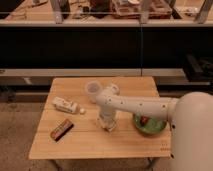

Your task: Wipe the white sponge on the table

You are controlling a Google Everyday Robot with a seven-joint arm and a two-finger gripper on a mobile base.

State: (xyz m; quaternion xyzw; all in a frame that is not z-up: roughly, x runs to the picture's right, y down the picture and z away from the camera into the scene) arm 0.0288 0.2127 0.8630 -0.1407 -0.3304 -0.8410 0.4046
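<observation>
Just one cam, up high behind the arm, looking down toward 12 o'clock at the table (95,145); tool (108,122) mid-frame.

Gripper (108,121) mid-table (75,145), cup (93,90) behind, bottle (65,105) left, bowl (148,126) right

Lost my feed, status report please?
Gripper down at table centre. White sponge under it. Cup behind, clear.
</observation>
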